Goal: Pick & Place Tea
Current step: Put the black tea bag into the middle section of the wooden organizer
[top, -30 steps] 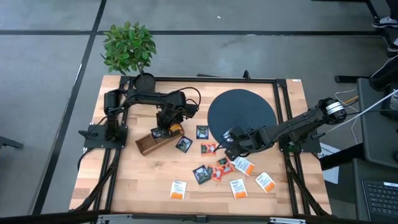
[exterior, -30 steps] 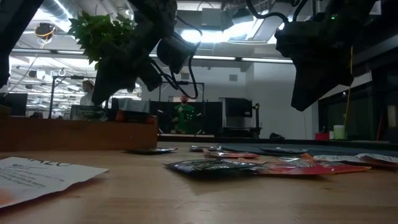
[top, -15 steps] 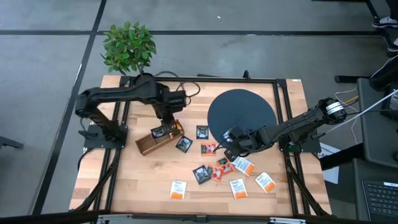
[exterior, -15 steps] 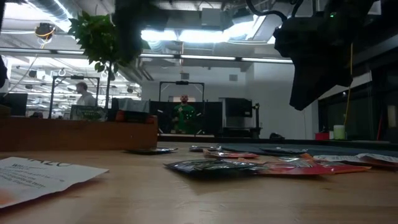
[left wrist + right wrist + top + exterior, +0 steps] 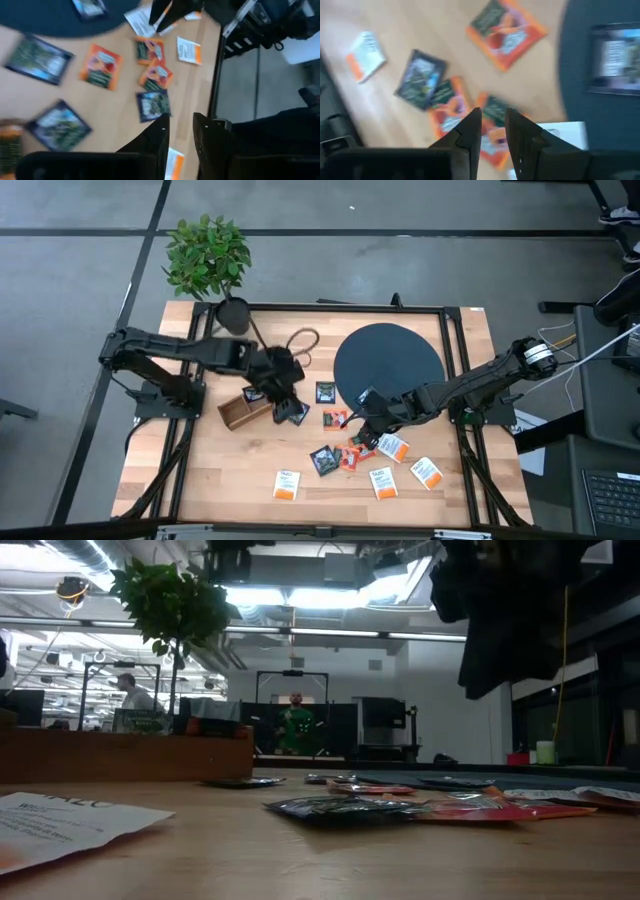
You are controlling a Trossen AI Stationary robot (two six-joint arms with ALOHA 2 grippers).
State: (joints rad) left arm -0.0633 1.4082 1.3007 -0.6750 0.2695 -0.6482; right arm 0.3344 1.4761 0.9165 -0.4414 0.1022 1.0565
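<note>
The tea sachets lie flat on the wooden table: dark ones (image 5: 325, 391) (image 5: 323, 460), red-orange ones (image 5: 350, 458) (image 5: 100, 66), and white ones with an orange band (image 5: 427, 472) (image 5: 287, 484). One more lies on the dark round disc (image 5: 615, 55). My left gripper (image 5: 292, 392) (image 5: 181, 137) hangs in the air beside the wooden box (image 5: 240, 412), slanting down toward the sachets, open by a narrow gap with nothing in it. My right gripper (image 5: 357, 425) (image 5: 492, 127) hovers above the red-orange sachets (image 5: 492, 30), also narrowly open and holding nothing.
The dark round disc (image 5: 388, 360) lies at the far middle-right. A potted plant (image 5: 207, 258) stands at the far left corner. A black metal frame (image 5: 455, 370) runs along the table's edges. Bare wood shows at the near left (image 5: 210, 480).
My left gripper has risen from just over the wooden box and out of the low view. It has tipped from pointing down to slanting toward the table's right. My right gripper has tipped a little above the sachets. No sachet has moved.
</note>
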